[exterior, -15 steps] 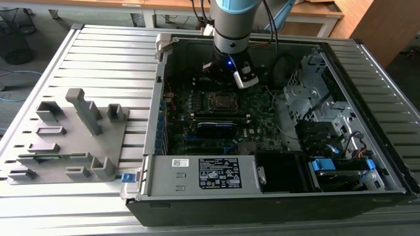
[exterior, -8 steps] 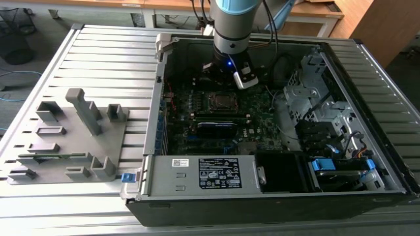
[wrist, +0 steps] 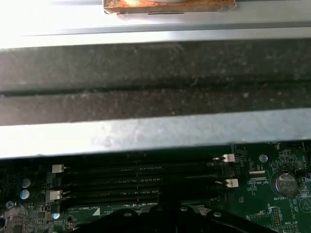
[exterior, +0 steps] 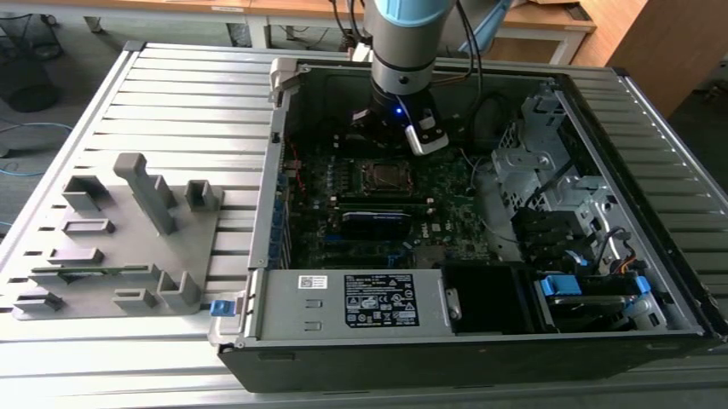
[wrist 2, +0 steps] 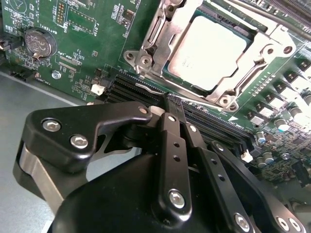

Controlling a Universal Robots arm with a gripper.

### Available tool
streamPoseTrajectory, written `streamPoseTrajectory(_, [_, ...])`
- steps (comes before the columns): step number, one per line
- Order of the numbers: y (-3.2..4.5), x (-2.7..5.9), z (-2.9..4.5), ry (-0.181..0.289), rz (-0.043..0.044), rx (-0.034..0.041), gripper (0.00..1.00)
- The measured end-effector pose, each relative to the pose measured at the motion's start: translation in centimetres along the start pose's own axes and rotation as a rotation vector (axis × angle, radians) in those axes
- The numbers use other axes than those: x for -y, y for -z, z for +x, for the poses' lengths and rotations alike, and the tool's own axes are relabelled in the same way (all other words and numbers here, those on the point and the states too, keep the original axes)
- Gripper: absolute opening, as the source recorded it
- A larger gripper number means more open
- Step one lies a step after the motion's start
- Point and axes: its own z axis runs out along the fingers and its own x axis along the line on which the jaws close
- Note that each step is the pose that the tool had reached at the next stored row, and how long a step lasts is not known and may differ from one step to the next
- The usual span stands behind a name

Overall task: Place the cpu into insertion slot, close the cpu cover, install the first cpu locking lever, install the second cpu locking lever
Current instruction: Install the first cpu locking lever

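The cpu sits in the insertion slot at the exterior view's middle, with the cpu cover down around it, and the gripper hangs beside it over the memory slots, jaws pinched together and empty, seemingly to form one slim tip.

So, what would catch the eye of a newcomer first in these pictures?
The open computer case in the middle of the exterior view stands out first, with the robot arm reaching into it. In the second wrist view, the pale cpu lies under the silvery cpu cover, and the shut black end effector is close beside it.
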Motion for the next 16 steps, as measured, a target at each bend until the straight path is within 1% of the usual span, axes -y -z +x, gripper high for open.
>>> streamPoseTrajectory(16, [-0.21, 0.01, -0.38, -0.001, -0.0010, 0.0002, 0.11])
